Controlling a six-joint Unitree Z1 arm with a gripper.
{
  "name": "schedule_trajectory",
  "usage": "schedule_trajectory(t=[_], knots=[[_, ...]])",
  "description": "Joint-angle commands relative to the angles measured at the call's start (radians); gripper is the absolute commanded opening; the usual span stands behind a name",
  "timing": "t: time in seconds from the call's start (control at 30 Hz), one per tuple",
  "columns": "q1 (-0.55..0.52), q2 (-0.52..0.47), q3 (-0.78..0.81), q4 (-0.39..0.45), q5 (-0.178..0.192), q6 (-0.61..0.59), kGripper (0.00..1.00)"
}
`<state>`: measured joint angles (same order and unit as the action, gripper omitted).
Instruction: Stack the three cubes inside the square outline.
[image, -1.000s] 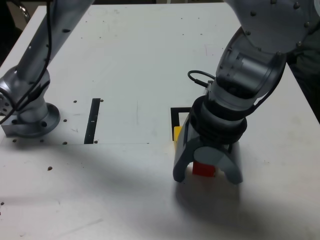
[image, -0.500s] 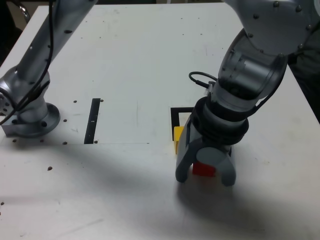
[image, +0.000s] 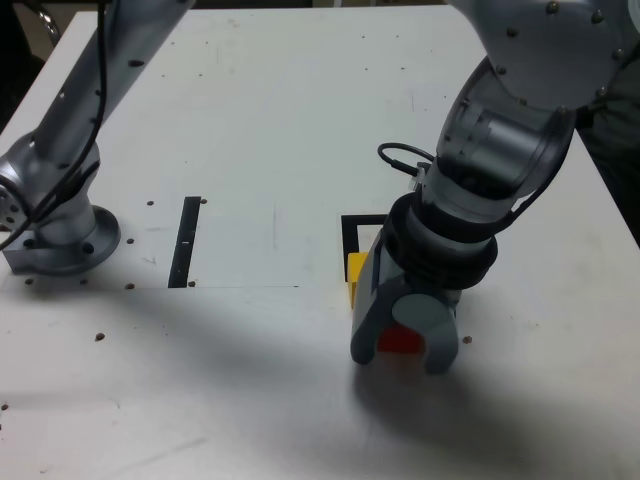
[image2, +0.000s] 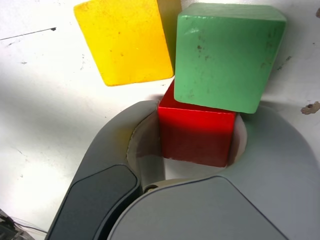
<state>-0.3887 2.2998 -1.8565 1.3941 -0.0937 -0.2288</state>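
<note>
The gripper is down on the tabletop, its jaws drawn in on either side of the red cube. In the wrist view the grey pads sit right against that red cube on both flanks, so I'd call it clamped.

The green cube is hard up against the red one's far face, seemingly touching. The yellow cube lies just beside the green one, tilted off square to it. From the exterior view only a sliver of yellow cube shows, at the near corner of the square outline; the arm hides the rest of that frame, so I can't say which cubes are inside it. The red one looks to be at the outline's near edge or just outside.

These blocks look like painted wood: rigid, light, flat-faced, nothing to crush. The paint looks fairly smooth, so a grip on two opposite flat faces, centred, is the one to want, and that's roughly what the jaws have. The worry is the green neighbour: it is so close that a lift could drag or nudge it. Over on the exterior view's left, a narrow black strip and the arm's base are well clear.
</note>
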Motion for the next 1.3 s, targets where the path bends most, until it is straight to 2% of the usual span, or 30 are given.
schedule_trajectory(t=[0.0, 0.37, 0.6, 0.8, 1.27], knots=[[0.001, -0.007, -0.003, 0.005, -0.001, -0.002, 0.28], [-0.034, -0.09, -0.014, 0.078, 0.015, -0.046, 0.28], [-0.031, -0.157, -0.038, 0.168, 0.062, -0.06, 0.28], [0.042, -0.207, -0.037, 0.21, 0.098, -0.025, 0.28], [0.254, -0.208, -0.005, 0.202, 0.113, 0.12, 0.28]])
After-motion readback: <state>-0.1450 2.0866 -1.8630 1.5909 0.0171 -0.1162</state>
